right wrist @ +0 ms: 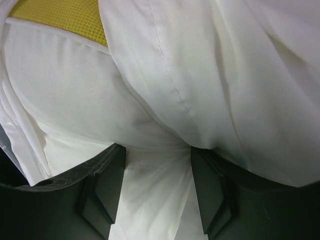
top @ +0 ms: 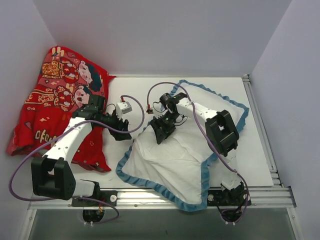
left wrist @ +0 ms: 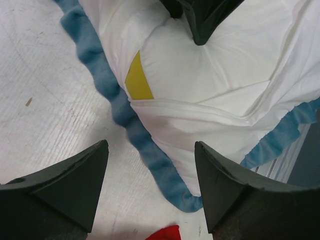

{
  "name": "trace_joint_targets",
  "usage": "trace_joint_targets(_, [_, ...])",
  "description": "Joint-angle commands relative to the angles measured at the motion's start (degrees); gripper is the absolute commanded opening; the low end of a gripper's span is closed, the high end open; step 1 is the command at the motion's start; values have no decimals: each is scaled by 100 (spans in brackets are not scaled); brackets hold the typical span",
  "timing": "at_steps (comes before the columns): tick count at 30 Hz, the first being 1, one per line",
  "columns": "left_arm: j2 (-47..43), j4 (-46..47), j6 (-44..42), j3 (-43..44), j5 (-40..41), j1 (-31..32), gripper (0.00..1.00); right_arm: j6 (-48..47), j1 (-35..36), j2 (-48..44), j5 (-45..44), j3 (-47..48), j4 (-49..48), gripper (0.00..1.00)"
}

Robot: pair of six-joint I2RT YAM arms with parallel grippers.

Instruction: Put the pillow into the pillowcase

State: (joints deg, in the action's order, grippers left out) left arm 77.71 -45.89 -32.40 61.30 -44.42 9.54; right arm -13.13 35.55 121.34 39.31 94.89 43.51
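Observation:
The pillowcase (top: 175, 160) lies spread in the middle of the table, white inside up, with its blue ruffled trim (left wrist: 115, 105) round the edge. The white pillow (left wrist: 225, 65) bulges out of its opening at the upper left, with a yellow patch (left wrist: 137, 80) at its edge. My right gripper (top: 162, 131) is pressed down into the pillow, and its jaws (right wrist: 157, 150) are closing on a bunched fold of white fabric. It also shows from the left wrist (left wrist: 200, 20). My left gripper (top: 121, 131) is open and empty just left of the ruffle, well above the table (left wrist: 151, 145).
A red cartoon-figure cloth (top: 60, 100) lies heaped at the far left, under my left arm; a corner shows in the left wrist view (left wrist: 162, 233). Metal rails run along the front edge (top: 200, 192) and the right edge (top: 257, 125). Grey walls close in the back and sides.

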Motion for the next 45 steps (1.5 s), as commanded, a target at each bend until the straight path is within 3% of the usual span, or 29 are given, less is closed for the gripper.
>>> trace_joint_targets(1, [16, 202, -422, -126, -313, 223, 78, -155, -57, -154, -380, -199, 422, 54])
trace_joint_targets(7, [656, 484, -1618, 153, -137, 636, 78, -225, -57, -269, -406, -419, 439, 51])
trace_joint_targets(10, [1140, 467, -1725, 321, -154, 759, 78, -217, -57, -304, -433, -454, 474, 51])
trace_joint_targets(13, [1439, 432, -1874, 418, -259, 812, 71, -199, -57, -374, -433, -472, 475, 51])
trace_joint_targets(16, [1519, 318, -1980, 523, -531, 804, 42, -164, -57, -435, -424, -498, 492, 51])
trace_joint_targets(17, [1519, 239, -2024, 558, -619, 804, 27, -173, -57, -462, -433, -524, 501, 51])
trace_joint_targets(21, [1475, -306, -2306, 1040, -848, 743, 0, -365, -48, -488, -512, -743, 527, 51])
trace_joint_targets(27, [1343, -272, -1824, 1955, -770, 443, 0, -691, -31, -602, -591, -1200, 571, 49])
trace_joint_targets(30, [1431, 779, -756, 2281, -323, 452, 0, -849, 5, -795, -216, -1385, 563, 49])
trace_joint_targets(31, [1501, 1549, -532, 2264, -156, 461, 0, -937, 13, -874, -91, -1420, 545, 49])
trace_joint_targets(39, [1975, 2961, -241, 2580, 996, 628, 0, -1315, -39, -1964, 858, -1526, 255, 49])
trace_joint_targets(41, [2107, 3244, -170, 2894, 884, 646, 0, -1333, -66, -2044, 868, -1465, 237, 49])
trace_joint_targets(42, [2160, 3175, -231, 3062, 430, 637, 0, -1168, -127, -2001, 763, -1265, 237, 51])
trace_joint_targets(44, [2301, 2351, -572, 3404, -99, 680, 1, -895, -389, -1808, 640, -895, 281, 57])
trace_joint_targets(45, [2310, 1974, -1114, 3546, -380, 716, 10, -563, -835, -1737, 639, -702, 290, 62])
